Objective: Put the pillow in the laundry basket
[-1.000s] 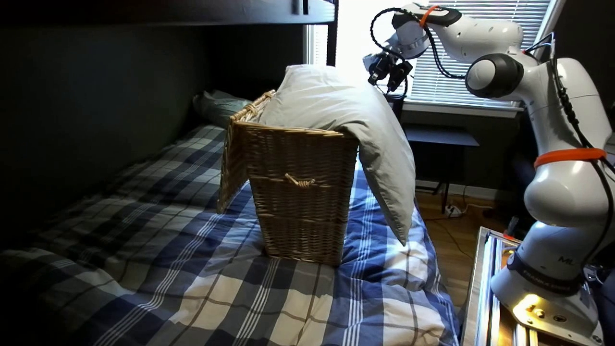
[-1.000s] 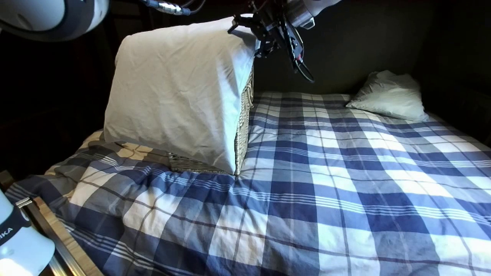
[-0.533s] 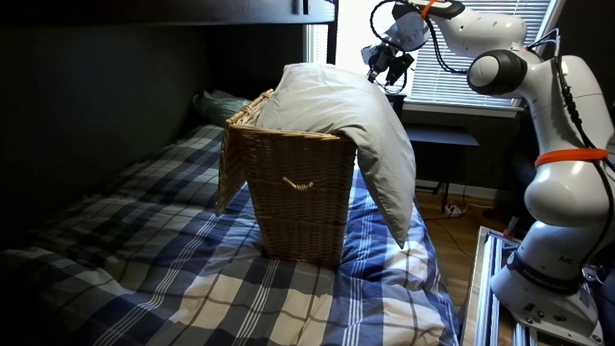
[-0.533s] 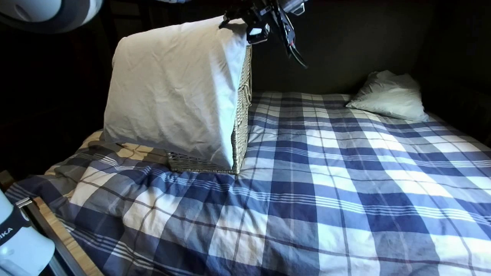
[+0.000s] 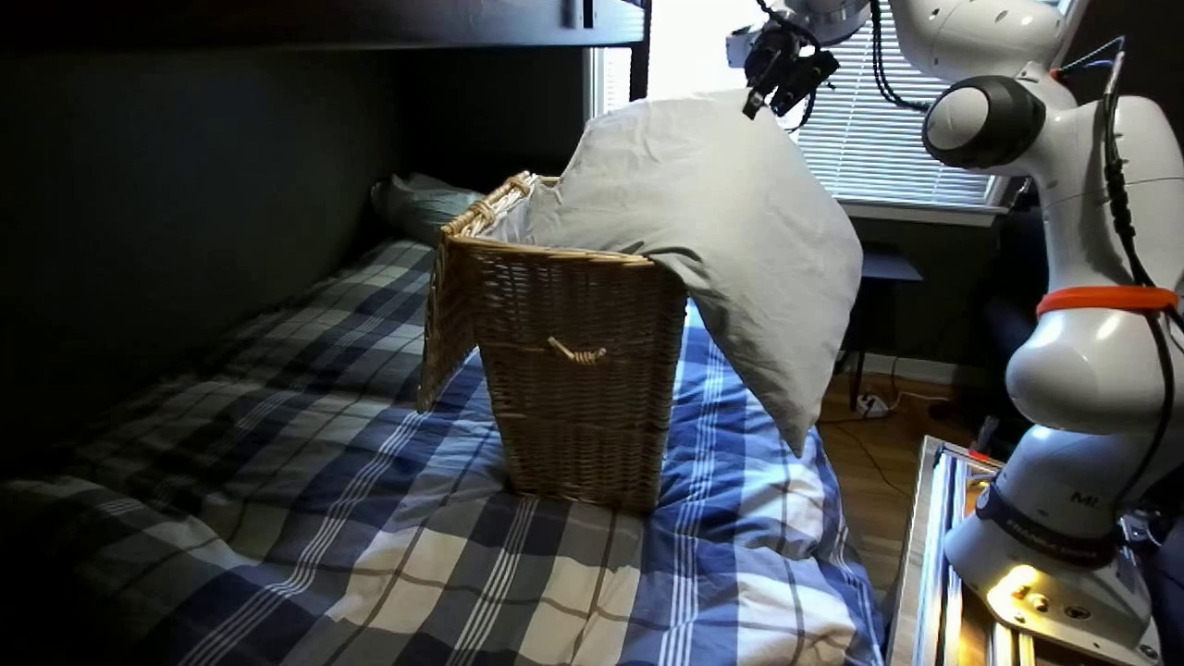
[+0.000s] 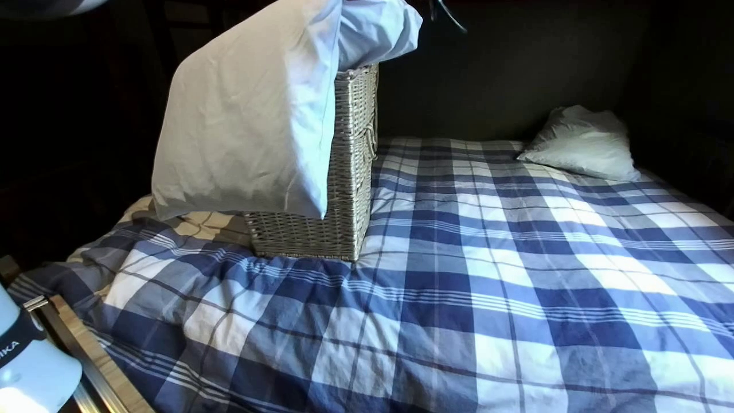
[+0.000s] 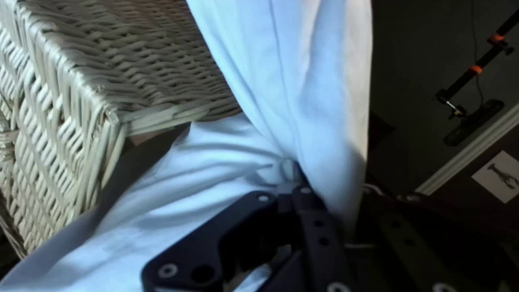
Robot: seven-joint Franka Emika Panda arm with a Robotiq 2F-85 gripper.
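Because the pincer pinches the pillow, which droops below it over the edge of the basket, this looks like the lifting step; next, the droopy side should go inside.

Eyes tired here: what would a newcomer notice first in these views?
The big white pillow first: in both exterior views it drapes over the rim of the tan wicker laundry basket, hanging down outside. Next, in the wrist view, the gripper, closed on the pillow. Then the blue-and-white plaid bedcover spread beneath the basket.
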